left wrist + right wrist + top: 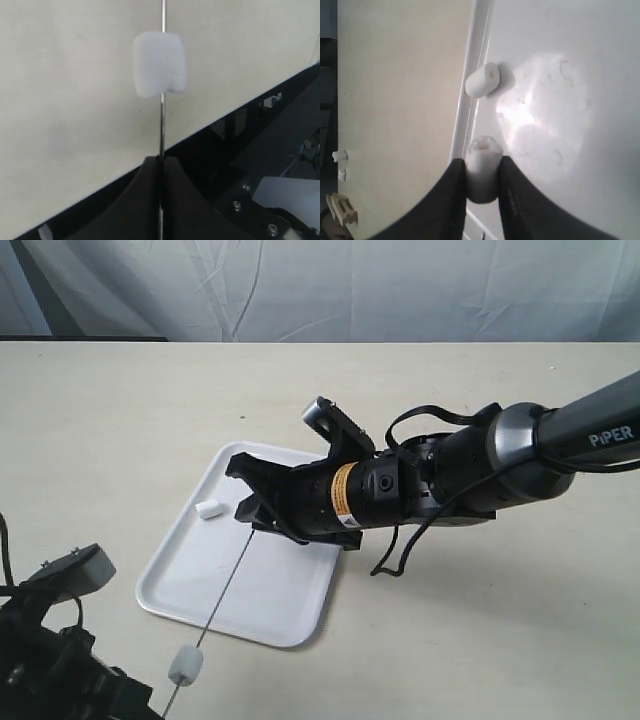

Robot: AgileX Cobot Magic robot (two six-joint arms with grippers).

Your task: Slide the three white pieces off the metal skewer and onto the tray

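only "piper" can be read, in white letters on the right arm (pixel 598 432).

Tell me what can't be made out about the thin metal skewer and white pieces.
- Tip of the thin grey metal skewer: exterior view, hidden behind the right gripper; unclear if it runs through the held white cylinder piece.
- Its far end: left wrist view, cut by the top edge.
- Hold of the left gripper: exterior view, cut by the bottom edge.

From outside, your right gripper (pixel 245 488) hides its white piece (pixel 482 172); the metal skewer (pixel 162 117) is cropped ahead of the left gripper (pixel 161 162).
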